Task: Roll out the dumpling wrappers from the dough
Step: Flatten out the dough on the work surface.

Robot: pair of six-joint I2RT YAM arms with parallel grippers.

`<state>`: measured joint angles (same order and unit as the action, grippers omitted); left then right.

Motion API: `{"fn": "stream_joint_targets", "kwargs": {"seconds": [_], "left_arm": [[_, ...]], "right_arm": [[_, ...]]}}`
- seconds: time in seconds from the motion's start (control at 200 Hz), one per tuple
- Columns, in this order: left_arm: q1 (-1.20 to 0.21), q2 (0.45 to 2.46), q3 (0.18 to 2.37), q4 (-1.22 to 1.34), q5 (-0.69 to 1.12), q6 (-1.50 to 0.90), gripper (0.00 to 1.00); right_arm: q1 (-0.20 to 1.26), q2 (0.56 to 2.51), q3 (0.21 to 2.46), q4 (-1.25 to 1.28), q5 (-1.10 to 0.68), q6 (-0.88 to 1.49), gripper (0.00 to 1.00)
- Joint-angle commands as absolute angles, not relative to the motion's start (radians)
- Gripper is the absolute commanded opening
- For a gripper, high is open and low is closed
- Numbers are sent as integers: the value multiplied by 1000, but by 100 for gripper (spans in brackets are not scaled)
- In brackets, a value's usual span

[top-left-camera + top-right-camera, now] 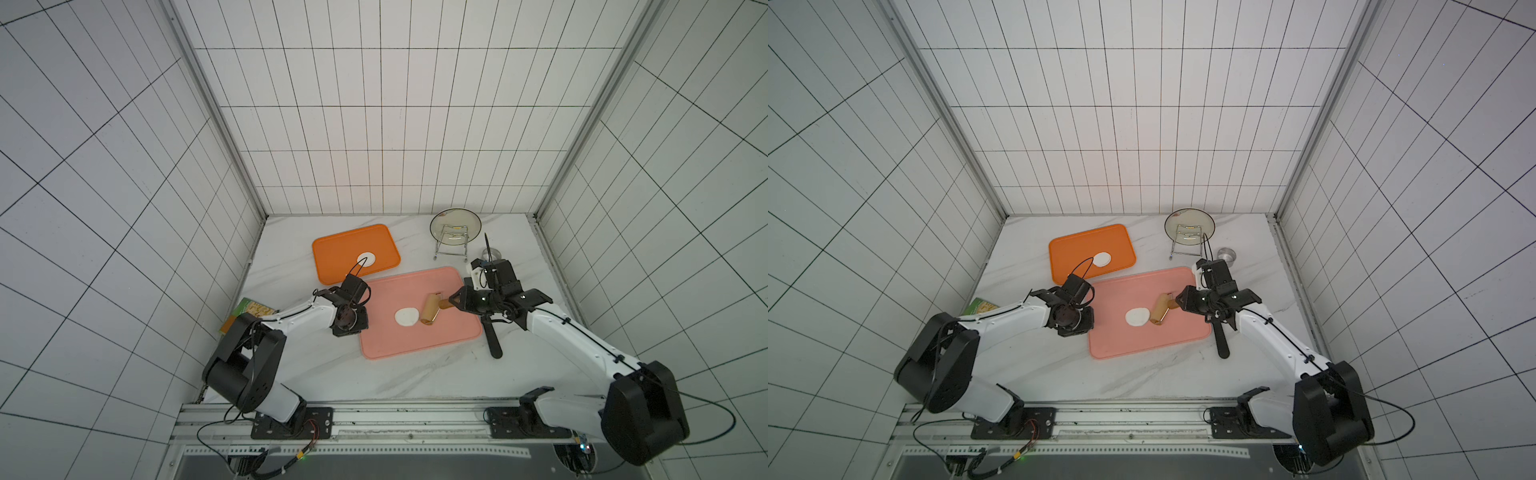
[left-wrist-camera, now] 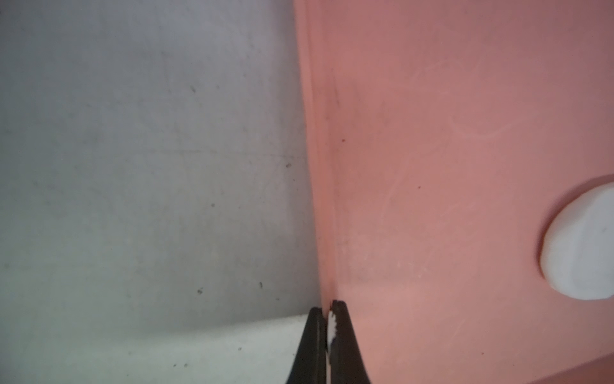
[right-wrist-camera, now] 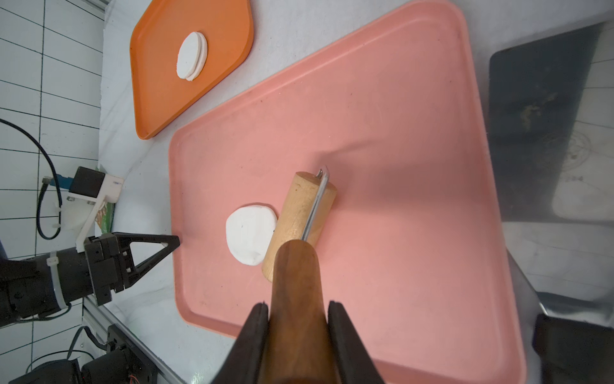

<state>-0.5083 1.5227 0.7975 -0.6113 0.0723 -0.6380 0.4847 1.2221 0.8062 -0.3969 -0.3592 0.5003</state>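
The left gripper (image 2: 327,306) is clenched shut at the pink tray's (image 1: 415,345) left rim, and two wrappers (image 3: 192,55) already lie stacked on the orange tray (image 1: 332,253). Mid pink tray, the dough (image 1: 406,317) is a thick small oval; the roller (image 1: 432,312) touches its right edge, its handle grasped by the right gripper (image 3: 298,309). I judge the task partway: this piece needs rolling thin.

The left arm (image 1: 299,314) and right arm (image 1: 569,349) are wearing white shells between bulky black joints, with thin black cables (image 1: 592,339) running along them. A white zip tie (image 3: 56,282) is ringing the left wrist, a white bracket (image 3: 89,206) is carrying a black box (image 3: 87,181), and black fingers (image 3: 149,236) are tapering into open triangles
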Motion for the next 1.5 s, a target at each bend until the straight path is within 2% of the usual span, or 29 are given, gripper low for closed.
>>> {"fn": "stream_joint_targets", "kwargs": {"seconds": [0.0, 0.255, 0.525, 0.8, 0.985, 1.215, 1.494], "left_arm": [[-513, 1552, 823, -562, 49, -618, 0], [-521, 1564, 832, -561, 57, -623, 0], [-523, 1569, 836, -563, 47, -621, 0], [-525, 1570, 840, -563, 47, -618, 0], [-525, 1569, 832, -560, 46, -618, 0], [-523, 1561, 829, -561, 42, -615, 0], [-523, 1564, 832, -557, 49, -619, 0]], "right_arm": [[520, 1203, 862, -511, -409, 434, 0], [636, 1239, 893, -429, -452, 443, 0], [634, 1277, 939, -416, -419, 417, 0], [590, 1427, 797, -346, -371, 432, 0], [594, 1437, 747, -338, -312, 445, 0], [536, 1370, 747, -450, -187, 418, 0], [601, 1477, 779, -425, -169, 428, 0]]}}
